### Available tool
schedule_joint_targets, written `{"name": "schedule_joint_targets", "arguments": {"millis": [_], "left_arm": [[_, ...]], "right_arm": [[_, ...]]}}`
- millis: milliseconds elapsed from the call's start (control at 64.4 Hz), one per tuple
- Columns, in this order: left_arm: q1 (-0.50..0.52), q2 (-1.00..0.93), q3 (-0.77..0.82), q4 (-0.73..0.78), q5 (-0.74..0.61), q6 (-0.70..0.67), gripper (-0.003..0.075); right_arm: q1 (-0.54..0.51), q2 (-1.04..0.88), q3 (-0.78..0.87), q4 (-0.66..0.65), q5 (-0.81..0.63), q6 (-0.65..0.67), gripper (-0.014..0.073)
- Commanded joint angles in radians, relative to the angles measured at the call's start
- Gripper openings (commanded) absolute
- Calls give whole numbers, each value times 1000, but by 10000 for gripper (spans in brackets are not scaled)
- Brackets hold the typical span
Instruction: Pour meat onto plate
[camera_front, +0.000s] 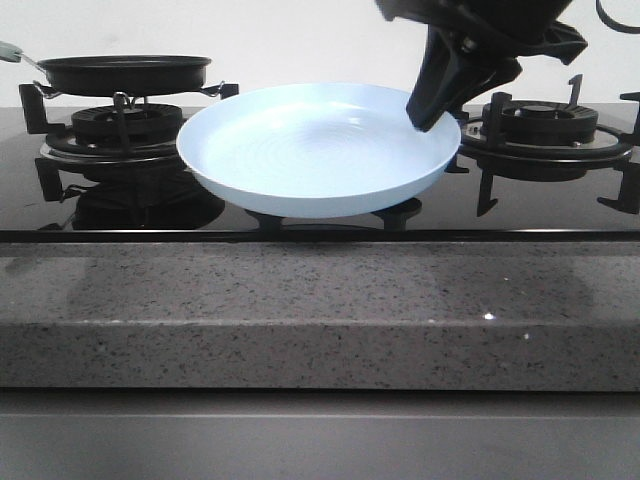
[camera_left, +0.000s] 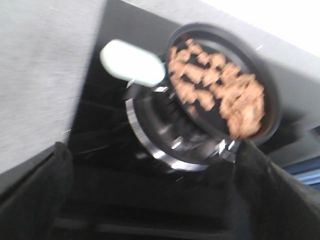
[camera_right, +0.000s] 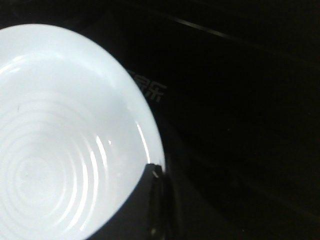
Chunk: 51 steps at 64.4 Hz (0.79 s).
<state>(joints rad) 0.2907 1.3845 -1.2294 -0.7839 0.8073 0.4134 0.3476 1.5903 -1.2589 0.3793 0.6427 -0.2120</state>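
Note:
The pale blue plate (camera_front: 310, 150) hangs a little above the black glass hob, slightly tilted. My right gripper (camera_front: 425, 115) is shut on its right rim; the right wrist view shows the plate (camera_right: 60, 135) empty, with my gripper (camera_right: 156, 172) pinching its edge. The meat (camera_left: 217, 87), a heap of light-brown pieces, lies in a black frying pan (camera_left: 225, 80) with a pale green handle (camera_left: 132, 62). In the front view the pan (camera_front: 125, 72) sits on the left burner and the meat is hidden. My left gripper (camera_left: 150, 215) is open and empty, short of the pan.
The hob has a left burner (camera_front: 125, 130) with black grates under the pan and a right burner (camera_front: 545, 125) behind the right arm. A grey speckled stone counter edge (camera_front: 320, 310) runs across the front. A pale wall stands behind the hob.

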Motion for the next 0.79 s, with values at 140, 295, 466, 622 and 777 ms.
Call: {"name": "schedule_joint_targets", "arguments": {"millis": [140, 295, 466, 622, 777], "left_arm": [[17, 163, -117, -247, -20, 30, 640], [17, 271, -164, -342, -18, 31, 640], [17, 346, -206, -490, 12, 92, 639], [17, 378, -238, -574, 43, 125, 637], [17, 403, -248, -597, 54, 125, 530]], "right_arm": [[-1, -39, -24, 13, -48, -9, -119], [-1, -39, -24, 13, -48, -9, -119], [-1, -39, -24, 13, -48, -9, -119], [-1, -39, -24, 13, -48, -9, -119], [-1, -39, -24, 13, -48, -9, -119]]}}
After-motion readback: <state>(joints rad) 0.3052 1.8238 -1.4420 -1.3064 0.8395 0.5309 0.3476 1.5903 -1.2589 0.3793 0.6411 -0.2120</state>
